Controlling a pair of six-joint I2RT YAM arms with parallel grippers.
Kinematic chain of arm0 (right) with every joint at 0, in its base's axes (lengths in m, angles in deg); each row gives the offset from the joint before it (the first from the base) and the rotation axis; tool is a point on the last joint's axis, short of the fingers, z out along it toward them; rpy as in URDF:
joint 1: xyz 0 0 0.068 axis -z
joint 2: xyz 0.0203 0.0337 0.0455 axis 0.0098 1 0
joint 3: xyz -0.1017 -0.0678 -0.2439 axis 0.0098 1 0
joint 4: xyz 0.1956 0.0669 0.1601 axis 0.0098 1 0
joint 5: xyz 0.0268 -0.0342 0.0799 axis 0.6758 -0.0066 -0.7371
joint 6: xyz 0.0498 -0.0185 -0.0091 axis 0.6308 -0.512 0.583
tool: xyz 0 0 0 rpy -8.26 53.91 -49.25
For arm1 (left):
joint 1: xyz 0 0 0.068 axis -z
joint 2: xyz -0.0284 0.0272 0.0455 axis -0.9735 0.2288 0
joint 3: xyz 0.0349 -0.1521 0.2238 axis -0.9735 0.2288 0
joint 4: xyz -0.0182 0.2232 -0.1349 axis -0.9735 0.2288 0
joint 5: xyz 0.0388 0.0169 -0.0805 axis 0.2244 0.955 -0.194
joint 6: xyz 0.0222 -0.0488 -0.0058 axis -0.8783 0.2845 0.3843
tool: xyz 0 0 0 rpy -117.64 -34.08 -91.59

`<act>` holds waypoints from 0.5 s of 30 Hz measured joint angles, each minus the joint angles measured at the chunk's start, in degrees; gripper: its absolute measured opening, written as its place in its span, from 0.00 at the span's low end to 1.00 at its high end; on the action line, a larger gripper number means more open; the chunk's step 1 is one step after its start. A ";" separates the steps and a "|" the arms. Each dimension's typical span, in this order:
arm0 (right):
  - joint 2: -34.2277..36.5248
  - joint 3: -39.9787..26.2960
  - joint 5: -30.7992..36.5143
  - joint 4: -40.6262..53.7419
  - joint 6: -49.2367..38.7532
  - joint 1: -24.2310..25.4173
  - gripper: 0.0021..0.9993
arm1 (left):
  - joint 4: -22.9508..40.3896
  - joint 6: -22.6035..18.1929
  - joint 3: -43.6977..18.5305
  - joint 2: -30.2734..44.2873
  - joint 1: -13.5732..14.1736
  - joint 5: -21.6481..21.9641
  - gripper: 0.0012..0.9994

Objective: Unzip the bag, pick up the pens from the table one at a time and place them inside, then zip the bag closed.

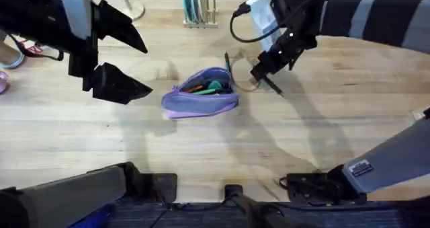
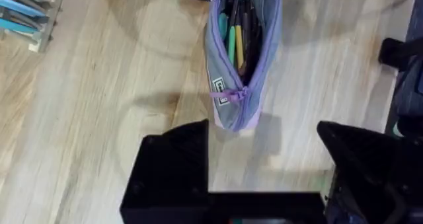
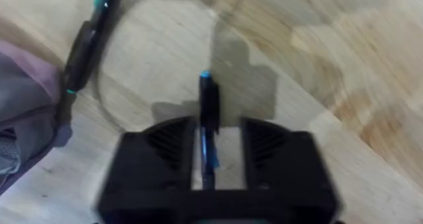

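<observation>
The lavender bag (image 1: 200, 99) lies in the middle of the table (image 1: 302, 140) with its zipper open; orange and teal pens show inside. My right gripper (image 1: 264, 71) hovers just right of the bag's far end, closing on a dark pen (image 1: 274, 87). In the right wrist view that pen (image 3: 209, 95) stands between the fingers of the right gripper (image 3: 210, 137). A second dark pen (image 1: 228, 62) lies on the wood by the bag's far end, and the right wrist view shows this pen (image 3: 84, 40) beside the bag (image 3: 26, 98). My left gripper (image 1: 148, 70) hangs open left of the bag (image 2: 241, 59).
A rack with plates (image 1: 198, 9) stands at the back edge, and a white stand (image 1: 134, 7) is left of it. Pink items (image 1: 10, 56) sit at the far left edge. Bare wood stretches in front of the bag.
</observation>
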 joint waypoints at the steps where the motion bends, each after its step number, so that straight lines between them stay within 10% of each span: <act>1: -0.08 0.09 0.14 -0.10 0.26 -0.33 0.28 | -0.01 0.01 0.00 0.00 0.00 0.00 0.99; 4: -0.24 0.17 0.80 -0.43 0.53 -0.73 0.05 | 0.00 0.00 0.00 0.00 0.00 0.00 0.99; 15: -1.05 0.15 0.74 0.08 0.53 -0.77 0.03 | 0.20 0.00 0.00 0.00 0.00 0.00 0.99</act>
